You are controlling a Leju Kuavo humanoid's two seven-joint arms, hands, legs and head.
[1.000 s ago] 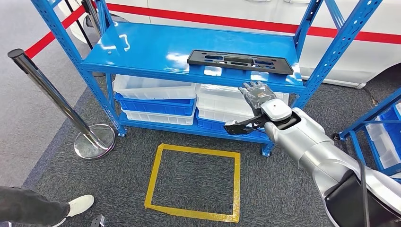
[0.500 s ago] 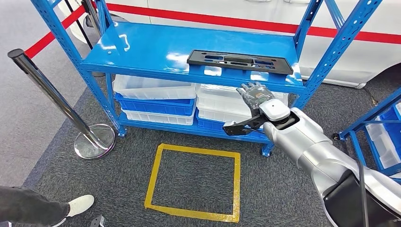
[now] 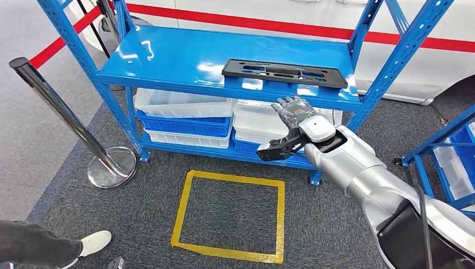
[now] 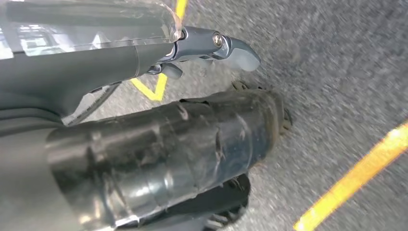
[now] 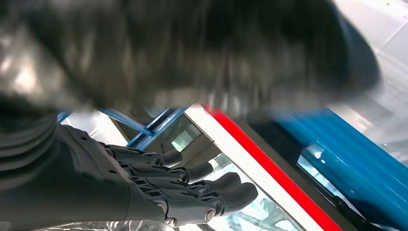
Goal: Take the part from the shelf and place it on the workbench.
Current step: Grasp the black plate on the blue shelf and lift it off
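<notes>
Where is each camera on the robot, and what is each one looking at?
Head view: high on the body, looking forward and down at the blue shelf, the black part and the raised right hand.
Left wrist view: behind the hanging left hand, looking down at carpet and yellow tape.
Right wrist view: behind the right hand, looking up along its fingers toward the shelf.
The head and right wrist views share the right hand and shelf.
</notes>
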